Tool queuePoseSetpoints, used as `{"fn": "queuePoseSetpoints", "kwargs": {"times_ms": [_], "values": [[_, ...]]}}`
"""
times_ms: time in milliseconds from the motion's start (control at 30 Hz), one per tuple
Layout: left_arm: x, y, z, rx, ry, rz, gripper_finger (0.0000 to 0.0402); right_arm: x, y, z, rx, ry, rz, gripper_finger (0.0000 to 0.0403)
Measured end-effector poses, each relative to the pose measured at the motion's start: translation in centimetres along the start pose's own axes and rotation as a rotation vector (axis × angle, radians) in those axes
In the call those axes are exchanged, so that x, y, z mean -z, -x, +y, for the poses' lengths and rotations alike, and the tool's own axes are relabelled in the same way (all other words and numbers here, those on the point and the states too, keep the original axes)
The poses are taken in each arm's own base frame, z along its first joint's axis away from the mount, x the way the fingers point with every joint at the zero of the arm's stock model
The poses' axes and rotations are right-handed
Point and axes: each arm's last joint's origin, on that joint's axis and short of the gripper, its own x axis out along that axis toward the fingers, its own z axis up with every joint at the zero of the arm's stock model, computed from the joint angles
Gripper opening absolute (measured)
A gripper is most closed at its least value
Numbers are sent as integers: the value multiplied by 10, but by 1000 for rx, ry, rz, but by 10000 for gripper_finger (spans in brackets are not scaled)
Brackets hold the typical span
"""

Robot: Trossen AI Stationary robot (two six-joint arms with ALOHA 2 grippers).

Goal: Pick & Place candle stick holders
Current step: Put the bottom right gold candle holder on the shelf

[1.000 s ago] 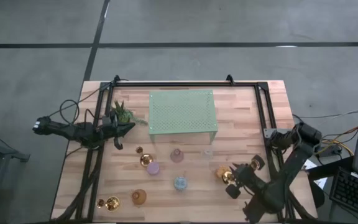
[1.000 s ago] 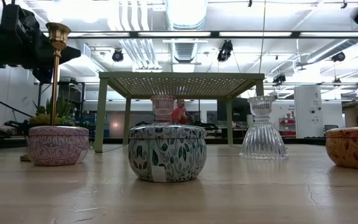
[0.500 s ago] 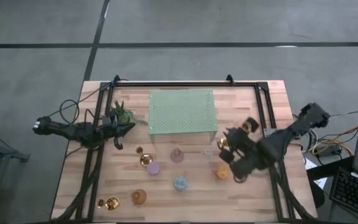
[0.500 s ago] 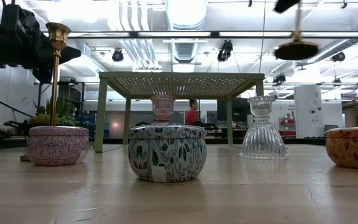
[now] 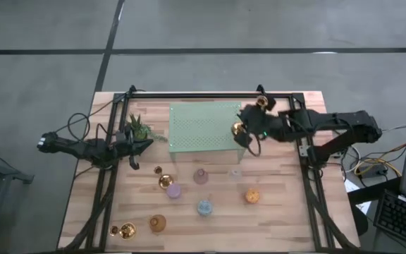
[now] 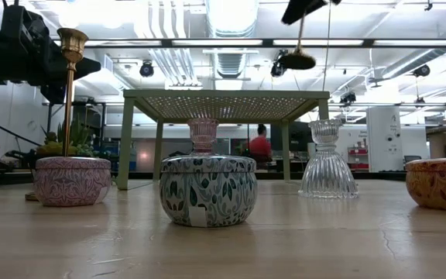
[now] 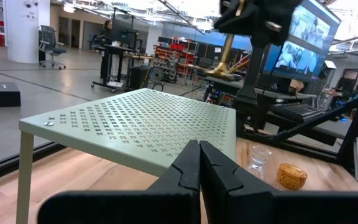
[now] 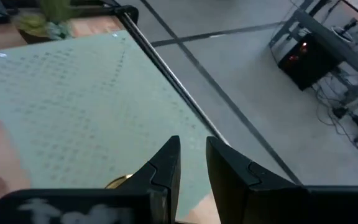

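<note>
My right gripper is shut on a slender gold candlestick and holds it in the air over the right edge of the pale green perforated mat. The candlestick's round base shows high in the low view. My left gripper is shut and empty beside the potted plant. A second gold candlestick stands on its base at mid table. A third is at the near left. My right gripper holds the gold candlestick by its thin stem, above the base. The fingers come from above and from the table's right side. The candlestick hangs tilted below them, base lowest, clear of the mat. In the right wrist view the fingers hide the contact.
Small squat holders stand on the near half of the table: purple, pink, clear, blue, orange, amber. The mat stands on legs like a low table. A black frame runs round the table's edges.
My right gripper has gone up and toward the table's far edge and left, from beside the orange holder to above the mat's right edge. The gold candlestick has been lifted clear of the table with it, and the arm has swung round.
</note>
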Motion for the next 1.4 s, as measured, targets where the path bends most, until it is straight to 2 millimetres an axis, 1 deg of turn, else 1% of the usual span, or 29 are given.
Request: {"fn": "queuePoseSetpoints", "kwargs": {"times_ms": [133, 200, 400, 500, 633, 733, 800, 1000, 1267, 1400], "values": [[0, 0, 0, -1, 0, 0, 3, -6, -18, -18, 62, 13, 10, 66], [0, 0, 0, -1, 0, 0, 3, -7, -28, -24, 64, 27, 32, 67], [0, 0, 0, 0, -1, 1, 3, -12, -62, -30, 47, 72, 45, 68], [0, 0, 0, 0, -1, 1, 3, -12, -78, -34, 53, 89, 71, 68], [0, 0, 0, 0, -1, 1, 3, -13, -96, -40, 68, 86, 102, 71], [0, 0, 0, -1, -1, 1, 3, -15, -108, -43, 30, 77, 121, 69], [0, 0, 0, 0, -1, 1, 3, -16, -113, -45, 9, 67, 125, 68], [0, 0, 0, 0, -1, 2, 3, -17, -127, -49, 28, 56, 150, 74], [0, 0, 0, 0, -1, 2, 3, -14, -137, -51, 40, 20, 175, 68], [0, 0, 0, -1, -1, 2, 3, -13, -140, -50, 39, 21, 182, 80]]}}
